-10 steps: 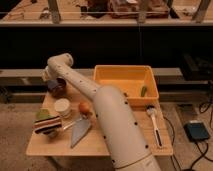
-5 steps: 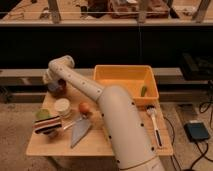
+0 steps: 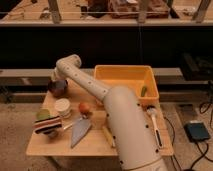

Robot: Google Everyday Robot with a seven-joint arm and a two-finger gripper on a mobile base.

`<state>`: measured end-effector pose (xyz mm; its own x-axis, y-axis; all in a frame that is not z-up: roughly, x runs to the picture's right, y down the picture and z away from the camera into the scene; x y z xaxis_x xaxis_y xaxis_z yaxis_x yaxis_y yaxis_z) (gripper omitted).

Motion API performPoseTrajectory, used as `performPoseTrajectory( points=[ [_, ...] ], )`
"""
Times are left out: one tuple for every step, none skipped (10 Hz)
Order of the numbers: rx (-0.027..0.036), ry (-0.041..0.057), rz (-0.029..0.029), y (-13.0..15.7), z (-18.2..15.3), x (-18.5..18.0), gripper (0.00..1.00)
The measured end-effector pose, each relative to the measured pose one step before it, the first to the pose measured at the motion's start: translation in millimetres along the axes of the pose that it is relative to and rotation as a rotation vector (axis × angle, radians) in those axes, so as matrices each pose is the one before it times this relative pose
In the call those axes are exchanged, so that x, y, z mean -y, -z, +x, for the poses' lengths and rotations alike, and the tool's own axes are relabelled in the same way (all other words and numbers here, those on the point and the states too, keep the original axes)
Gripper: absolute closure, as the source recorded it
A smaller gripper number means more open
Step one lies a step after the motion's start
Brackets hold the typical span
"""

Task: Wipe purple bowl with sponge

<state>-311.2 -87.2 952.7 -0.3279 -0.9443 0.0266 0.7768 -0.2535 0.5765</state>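
The purple bowl [image 3: 58, 87] sits at the far left corner of the wooden table [image 3: 95, 142], dark on the outside with a paler inside. The gripper [image 3: 56, 80] is right over the bowl's rim on its far side, at the end of the white arm [image 3: 120, 120] that reaches up and leftward across the table from the lower right. The elbow of that arm hides the tool's end, so I cannot tell how it stands or whether it carries anything, and no sponge can be made out there.

Just in front of the bowl, toward the camera, stands a small white cup [image 3: 62, 107]. Beside the cup, to its right, lies a small orange-red round thing [image 3: 85, 108]. Near the left front of the table is a stack of striped flat pieces [image 3: 46, 124], with a greenish item [image 3: 43, 114] behind it. A flat grey-blue pointed piece [image 3: 80, 131] lies beside the stack, toward the table's middle. At the far right rests a yellow bin [image 3: 126, 80] with a small green object [image 3: 144, 91] inside, and a white-handled brush [image 3: 154, 122] lies along the right edge
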Motion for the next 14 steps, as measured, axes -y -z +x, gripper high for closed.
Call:
performPoseTrajectory(
  points=[
    [0.00777, -0.00974, -0.00606, -6.81, 1.62, -7.55, 1.0],
    [0.00365, -0.00049, -0.00403, -4.94, 2.66, -2.12, 1.0],
    [0.00059, 0.00416, -0.00698, -5.18, 7.38, -0.75, 1.0],
    [0.00033, 0.00591, -0.00254, -4.09, 6.59, 2.97, 1.0],
    [-0.00137, 0.00345, 0.00141, -2.3, 4.81, 2.83, 1.0],
    [-0.00681, 0.00809, 0.00585, -1.75, 8.09, 5.78, 1.0],
    [-0.00542, 0.00955, 0.0073, -0.47, 5.5, 7.04, 1.0],
    [-0.00181, 0.01388, 0.00694, -0.03, 1.57, 6.94, 1.0],
    [0.00155, 0.01108, 0.01128, 1.39, -2.13, 6.77, 1.0],
    [0.00292, 0.00119, 0.00973, -0.85, -6.66, 4.96, 1.0],
    [-0.00118, -0.00142, 0.00885, 0.97, -4.41, 3.06, 1.0],
    [0.0009, -0.0005, 0.00715, -0.53, -4.95, 1.88, 1.0],
    [-0.00212, 0.00475, 0.01642, 0.54, -6.39, 8.38, 1.0],
    [-0.00131, 0.00241, 0.0081, 2.12, -7.17, 3.03, 1.0]
  ],
)
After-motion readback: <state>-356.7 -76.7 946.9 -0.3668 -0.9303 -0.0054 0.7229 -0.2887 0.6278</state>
